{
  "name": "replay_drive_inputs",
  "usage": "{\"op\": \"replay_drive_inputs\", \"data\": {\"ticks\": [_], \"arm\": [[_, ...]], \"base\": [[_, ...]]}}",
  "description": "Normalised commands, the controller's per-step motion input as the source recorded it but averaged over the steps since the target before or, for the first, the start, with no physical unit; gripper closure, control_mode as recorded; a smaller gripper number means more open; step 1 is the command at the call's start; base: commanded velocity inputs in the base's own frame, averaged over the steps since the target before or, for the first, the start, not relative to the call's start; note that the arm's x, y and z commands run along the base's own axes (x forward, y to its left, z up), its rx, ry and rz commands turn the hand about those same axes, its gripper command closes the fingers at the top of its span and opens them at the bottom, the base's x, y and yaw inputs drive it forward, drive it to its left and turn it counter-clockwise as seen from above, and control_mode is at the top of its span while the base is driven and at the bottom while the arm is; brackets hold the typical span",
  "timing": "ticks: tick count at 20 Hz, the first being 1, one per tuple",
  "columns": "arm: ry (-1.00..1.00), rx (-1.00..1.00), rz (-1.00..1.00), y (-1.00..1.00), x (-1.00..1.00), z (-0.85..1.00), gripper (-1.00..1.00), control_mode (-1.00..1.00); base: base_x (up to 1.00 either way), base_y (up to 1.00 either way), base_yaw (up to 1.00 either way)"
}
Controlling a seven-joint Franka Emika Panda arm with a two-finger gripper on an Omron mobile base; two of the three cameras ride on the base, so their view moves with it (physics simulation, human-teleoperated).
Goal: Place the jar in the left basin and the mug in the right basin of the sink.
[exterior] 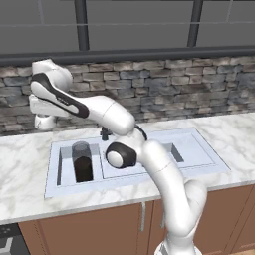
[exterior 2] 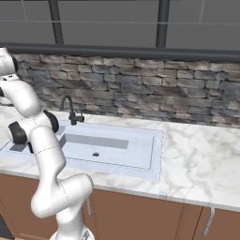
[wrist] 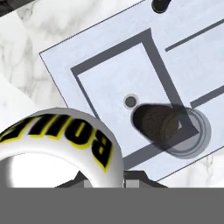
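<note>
The tall dark jar (exterior: 82, 162) stands upright in the narrow left basin (exterior: 63, 167) of the sink (exterior: 211, 167); from above, the jar (wrist: 168, 125) sits beside the round drain (wrist: 130, 102). The wide right basin (exterior 2: 112, 143) holds nothing. A white mug (wrist: 57, 144) with yellow-and-black lettering sits right at my gripper (wrist: 109, 178), which is shut on it. The hand (exterior: 43, 121) hangs high over the counter, left of the left basin (wrist: 113, 74) and apart from the jar. In the left base view I cannot tell the mug from the white hand.
A thin dark faucet (exterior 2: 70, 110) rises at the sink's rear edge, between the basins. White marble counter (exterior 2: 201, 164) runs on both sides of the sink. A stone wall (exterior: 199, 89) stands behind it. My own arm crosses in front of the sink's middle (exterior: 149, 154).
</note>
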Motion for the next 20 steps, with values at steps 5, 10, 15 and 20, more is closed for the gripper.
{"op": "replay_drive_inputs", "data": {"ticks": [5, 10, 15, 20], "arm": [[0.0, 0.0, 0.0, -0.41, -0.01, 0.4, 1.0, -1.0], [0.0, 0.03, 0.0, -0.42, -0.05, 0.47, 1.0, -1.0], [0.0, 0.05, 0.0, -0.46, -0.18, 0.57, 1.0, -1.0], [0.0, 0.05, 0.0, -0.49, -0.22, 0.6, 1.0, -1.0]], "base": [[0.0, 0.0, 0.0], [0.0, 0.0, 0.0], [0.0, 0.0, 0.0], [0.0, 0.0, 0.0]]}}
